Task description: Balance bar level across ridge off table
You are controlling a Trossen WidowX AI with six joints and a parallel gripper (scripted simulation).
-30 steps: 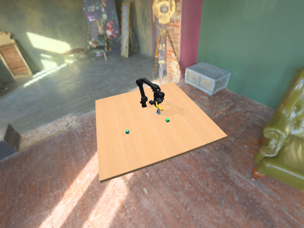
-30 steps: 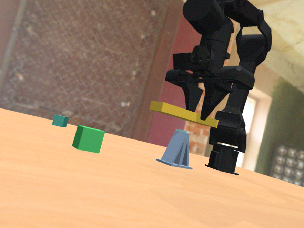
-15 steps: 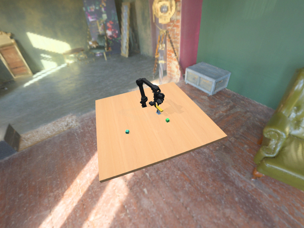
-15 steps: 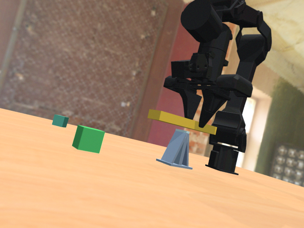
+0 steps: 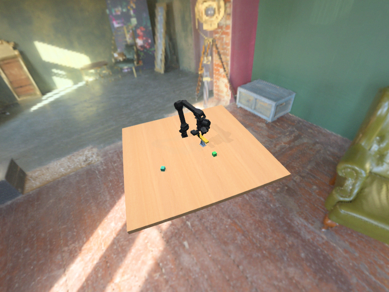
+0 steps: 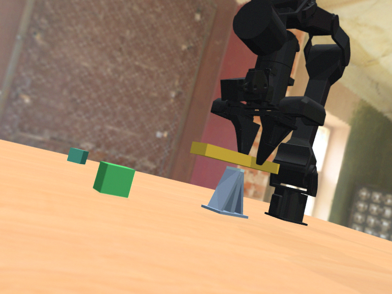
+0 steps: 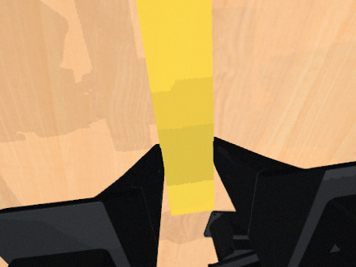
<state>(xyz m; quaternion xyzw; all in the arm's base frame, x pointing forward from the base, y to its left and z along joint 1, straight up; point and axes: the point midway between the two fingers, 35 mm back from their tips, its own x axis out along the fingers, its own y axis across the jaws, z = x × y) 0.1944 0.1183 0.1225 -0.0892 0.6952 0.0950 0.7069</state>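
Observation:
The yellow bar (image 5: 203, 139) (image 6: 224, 155) (image 7: 184, 81) is in the air, roughly parallel to the table top. My gripper (image 6: 252, 159) (image 7: 185, 146) is shut on the bar, off its middle, toward the end nearer the arm's base. The grey-blue ridge (image 5: 203, 144) (image 6: 225, 192) stands on the table (image 5: 175, 194) (image 6: 126, 240) under the bar. In the exterior view a small gap shows between the ridge's top and the bar's underside. The ridge does not show in the wrist view; contact there cannot be judged.
A bright green cube (image 5: 214, 154) (image 6: 114, 179) sits on the table near the ridge. A teal cube (image 5: 162, 168) (image 6: 77, 156) sits farther away. The arm's base (image 5: 184, 135) (image 6: 288, 204) stands on the table behind the ridge.

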